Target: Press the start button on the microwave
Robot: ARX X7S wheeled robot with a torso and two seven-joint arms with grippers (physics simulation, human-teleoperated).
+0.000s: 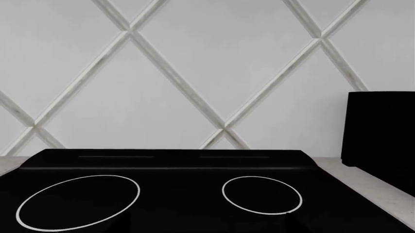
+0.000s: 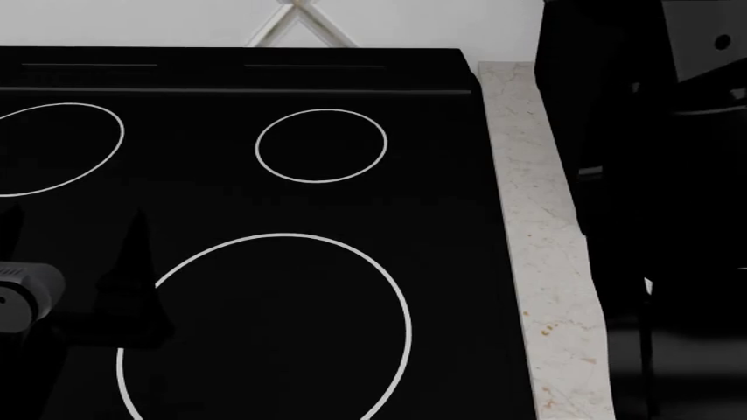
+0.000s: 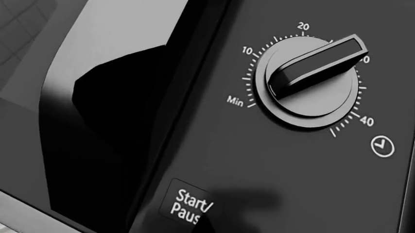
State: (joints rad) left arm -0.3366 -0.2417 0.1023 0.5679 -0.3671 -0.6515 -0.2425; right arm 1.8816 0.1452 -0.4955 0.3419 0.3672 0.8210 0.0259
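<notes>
The right wrist view is close against the microwave's dark control panel [image 3: 304, 160]. The white-lettered Start/Pause button [image 3: 184, 204] sits below the timer dial [image 3: 308, 77]. One dark blob in the middle, my right gripper [image 3: 236, 216], covers the button's right part, with the fingers together. Contact cannot be made out. In the head view the microwave [image 2: 618, 131] is a dark mass at the right, with a grey part of my right arm [image 2: 706, 39] before it. My left gripper [image 2: 70, 254] hovers over the cooktop at the lower left, fingers apart and empty.
A black cooktop [image 2: 443, 175] with white burner rings fills the head view, and it also shows in the left wrist view [image 1: 168, 162]. A marble counter strip [image 2: 537, 227] runs between the cooktop and the microwave. A diamond-tiled wall [image 1: 194, 73] stands behind.
</notes>
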